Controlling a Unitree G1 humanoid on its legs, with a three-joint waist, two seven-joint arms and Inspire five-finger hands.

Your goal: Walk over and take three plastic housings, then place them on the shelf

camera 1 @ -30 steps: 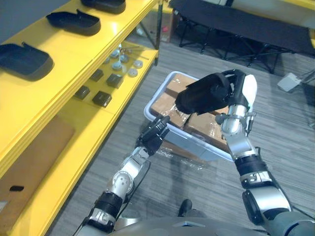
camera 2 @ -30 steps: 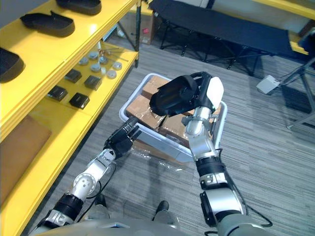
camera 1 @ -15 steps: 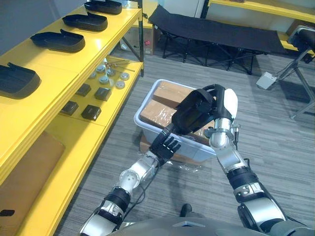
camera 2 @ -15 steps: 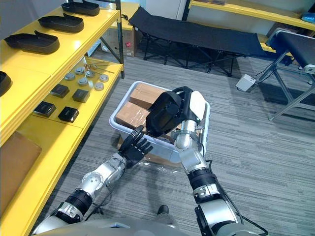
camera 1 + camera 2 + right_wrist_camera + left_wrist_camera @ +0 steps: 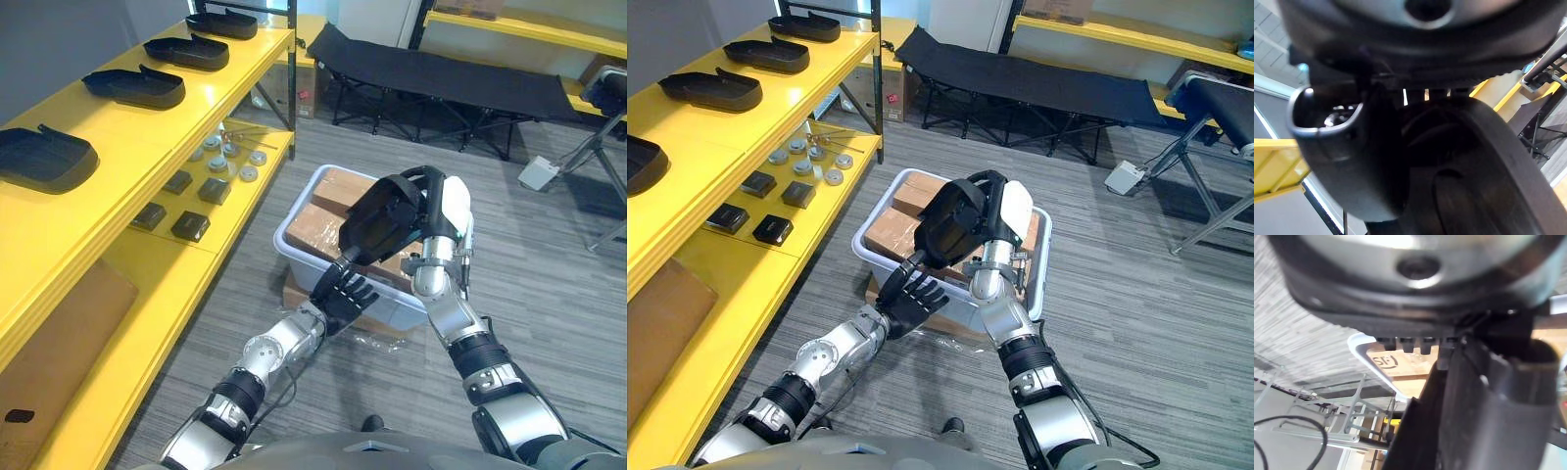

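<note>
Right hand (image 5: 454, 201): fingers and thumb curled round the plastic housing (image 5: 384, 220), which sits above the left hand.
Left hand (image 5: 343, 294): fingers spread; it has moved sideways to just under the housing's lower end, though contact is unclear.
Meaning: probably two-handed support before the housing goes to the shelf (image 5: 127, 147).

The yellow shelf (image 5: 103, 132) carries four black plastic housings (image 5: 134, 86) in a row along its top tier, each apart from the next. On its lower tier lie small dark blocks (image 5: 190, 226), a cluster of round grey pieces (image 5: 235, 157) and, nearer, a flat cardboard sheet (image 5: 49, 343). The grey striped floor (image 5: 549, 284) bears a white bin (image 5: 286, 243) packed with cardboard boxes (image 5: 333, 188), a black folding cot (image 5: 441, 73) beyond it, and a small white box (image 5: 537, 173).
</note>
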